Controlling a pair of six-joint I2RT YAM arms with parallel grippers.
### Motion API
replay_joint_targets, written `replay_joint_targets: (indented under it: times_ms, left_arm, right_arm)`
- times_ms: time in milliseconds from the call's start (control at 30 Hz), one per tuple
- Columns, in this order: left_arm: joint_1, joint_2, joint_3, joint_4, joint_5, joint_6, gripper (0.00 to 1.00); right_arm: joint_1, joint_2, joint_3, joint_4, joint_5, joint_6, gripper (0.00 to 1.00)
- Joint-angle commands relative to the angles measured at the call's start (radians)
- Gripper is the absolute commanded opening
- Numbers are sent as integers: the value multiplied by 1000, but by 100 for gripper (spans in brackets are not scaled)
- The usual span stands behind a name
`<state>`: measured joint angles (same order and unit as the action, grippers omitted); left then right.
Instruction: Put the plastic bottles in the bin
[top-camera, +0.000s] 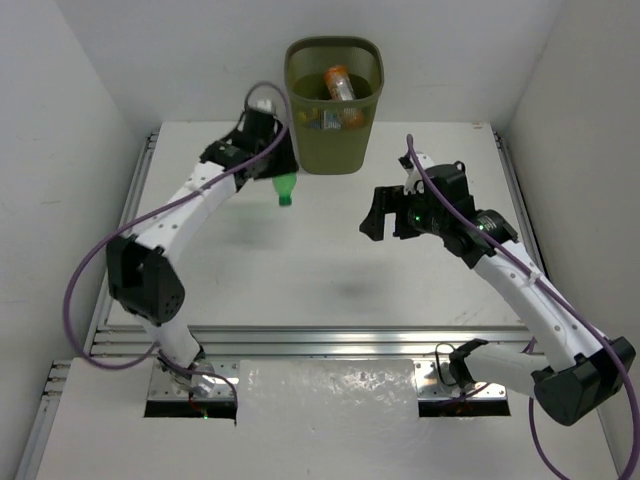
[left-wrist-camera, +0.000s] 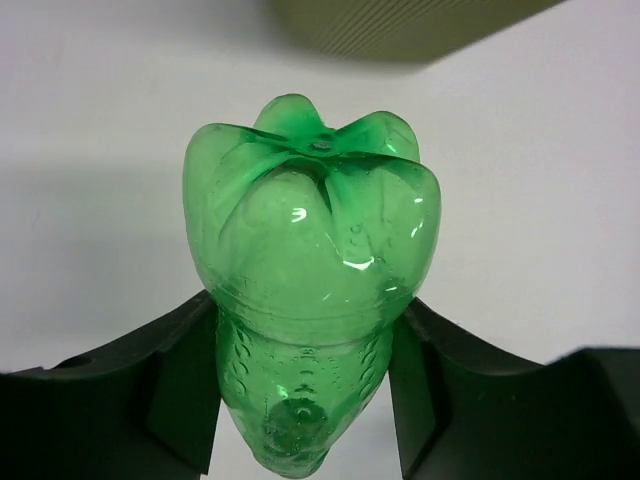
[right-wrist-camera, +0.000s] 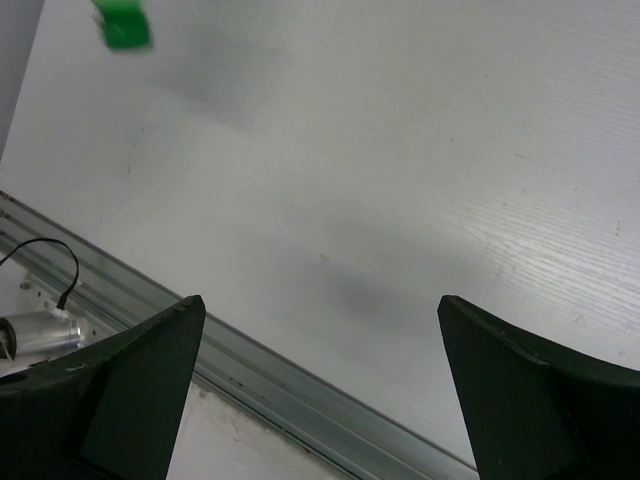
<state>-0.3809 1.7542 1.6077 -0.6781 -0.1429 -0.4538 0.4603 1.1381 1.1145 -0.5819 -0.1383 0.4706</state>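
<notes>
My left gripper (top-camera: 281, 172) is shut on a green plastic bottle (top-camera: 286, 188), held above the table just left of the olive-green bin (top-camera: 334, 140). In the left wrist view the bottle (left-wrist-camera: 312, 270) fills the frame, base towards the camera, both fingers (left-wrist-camera: 185, 385) pressed on its sides. The bin's perforated wall (left-wrist-camera: 400, 25) shows at the top. Inside the bin lie an orange bottle (top-camera: 340, 82) and other bottles. My right gripper (top-camera: 378, 217) is open and empty over the table's middle right. Its view shows the green bottle's cap (right-wrist-camera: 122, 24) at the top left.
The white table (top-camera: 330, 270) has an aluminium rail (top-camera: 300, 340) along its near edge, also in the right wrist view (right-wrist-camera: 250, 370). White walls stand on both sides and behind the bin. Purple cables loop off both arms.
</notes>
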Motion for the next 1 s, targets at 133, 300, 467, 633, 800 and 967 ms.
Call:
replay_joint_targets:
  times_ms: [133, 300, 467, 633, 800, 967]
  left_arm:
    - [-6, -63, 346, 357, 199, -25, 9]
    - [8, 221, 800, 491, 207, -64, 8]
    - [27, 301, 795, 836, 34, -134, 8]
    - [24, 469, 912, 1055, -128, -137, 0]
    - [45, 571, 949, 1112, -215, -197, 0]
    - [66, 607, 914, 1033, -134, -207, 44]
  right_arm:
    - [-11, 48, 50, 16, 28, 3, 99]
    - [-15, 34, 54, 2, 22, 5, 99]
    - [-15, 6, 39, -9, -18, 25, 99]
    - [-15, -20, 27, -25, -24, 22, 99]
    - [-15, -21, 41, -42, -44, 14, 99]
    - [-15, -26, 34, -42, -34, 5, 99]
